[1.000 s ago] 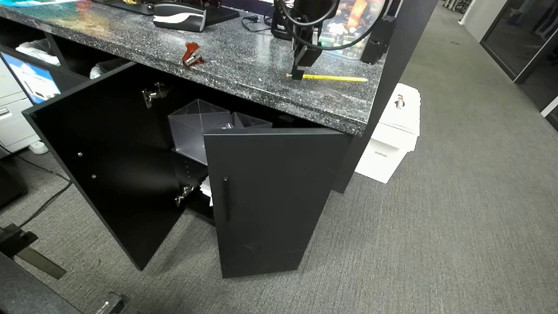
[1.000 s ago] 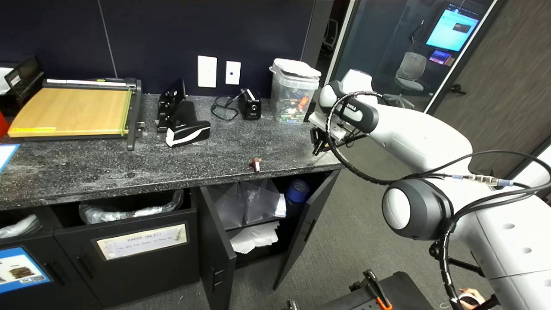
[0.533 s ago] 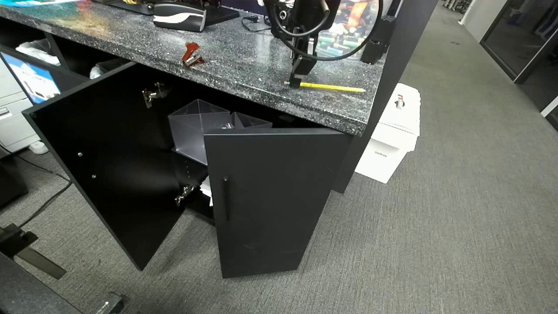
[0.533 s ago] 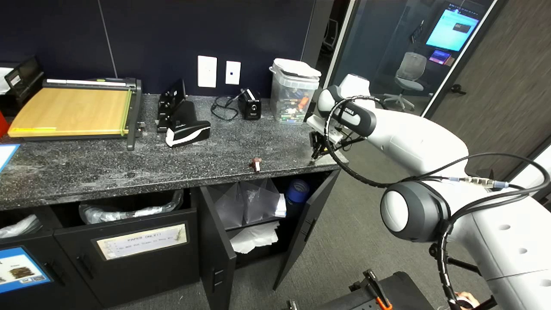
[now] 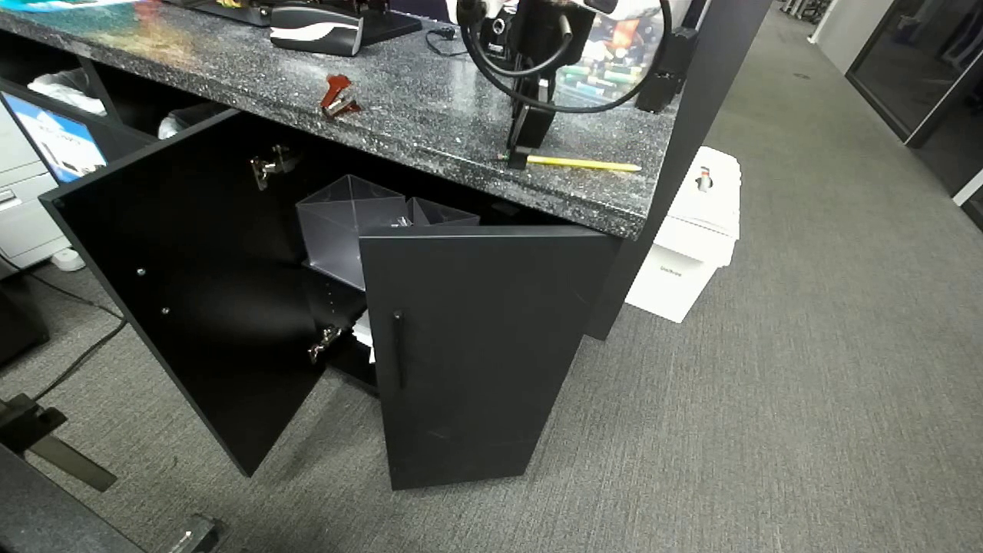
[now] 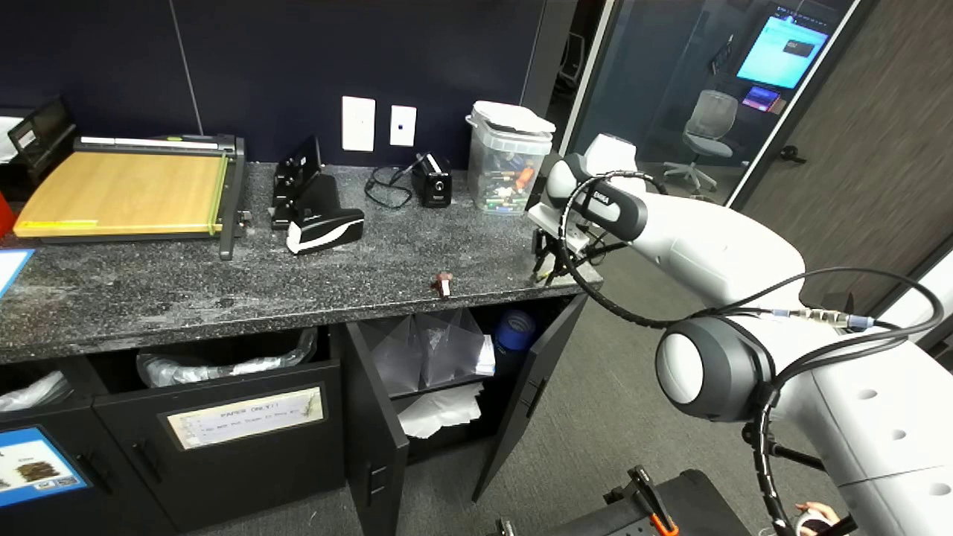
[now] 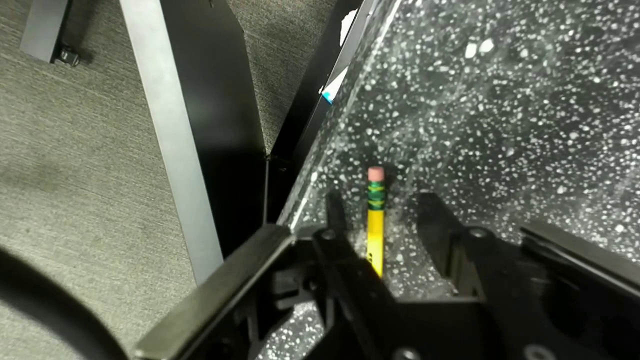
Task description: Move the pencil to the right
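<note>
The thin yellow pencil (image 5: 584,163) lies on the speckled dark granite countertop (image 5: 430,100), close to its front edge and right end. In the wrist view its pink eraser, green band and part of the yellow shaft (image 7: 375,235) show; the rest is hidden behind the gripper. My gripper (image 7: 380,212) is open around the eraser end, one finger on each side, with a gap between each finger and the pencil. In an exterior view one fingertip covers the pencil near its eraser end. In an exterior view the gripper (image 6: 543,280) is low over the counter corner, and the pencil is mostly hidden there.
A red staple remover (image 6: 443,283) lies left of the gripper. A clear bin of batteries (image 6: 510,167) and an electric sharpener (image 6: 432,181) stand behind. A black stapler (image 6: 325,231) stands further left. Cabinet doors (image 5: 491,353) hang open below the front edge.
My gripper and the pencil have moved together toward the counter's front edge. The fingers now stand apart from the pencil; in the earlier frames they look closer together.
</note>
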You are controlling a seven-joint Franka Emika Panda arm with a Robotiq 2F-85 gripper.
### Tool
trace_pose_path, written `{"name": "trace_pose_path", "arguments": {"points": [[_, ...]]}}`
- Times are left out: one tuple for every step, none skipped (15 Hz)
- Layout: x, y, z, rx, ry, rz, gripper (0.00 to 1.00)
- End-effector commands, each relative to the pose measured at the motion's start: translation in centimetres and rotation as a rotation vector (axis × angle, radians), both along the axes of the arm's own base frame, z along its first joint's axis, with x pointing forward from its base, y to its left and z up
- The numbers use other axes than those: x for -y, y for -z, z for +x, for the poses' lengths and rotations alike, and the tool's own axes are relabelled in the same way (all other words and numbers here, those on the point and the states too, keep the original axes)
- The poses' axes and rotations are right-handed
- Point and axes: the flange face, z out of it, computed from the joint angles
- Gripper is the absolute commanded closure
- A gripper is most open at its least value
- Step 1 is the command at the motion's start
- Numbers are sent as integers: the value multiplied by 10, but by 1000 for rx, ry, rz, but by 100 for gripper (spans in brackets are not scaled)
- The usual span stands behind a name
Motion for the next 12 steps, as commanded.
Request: {"name": "trace_pose_path", "arguments": {"points": [[-5,0,3,27,-7,33,25],[-8,-1,2,21,-23,40,17],[-11,-3,3,22,-43,48,10],[-15,-6,3,27,-80,66,4],[-20,-9,3,37,-133,100,0],[-26,-12,3,41,-178,139,0],[-34,-14,1,27,-204,179,0],[-40,-14,-3,-5,-224,218,0],[-34,-2,2,14,-174,134,0],[-38,-4,0,1,-193,158,0],[-41,-5,0,-3,-202,169,0],[-42,-6,-1,-3,-207,173,0]]}}
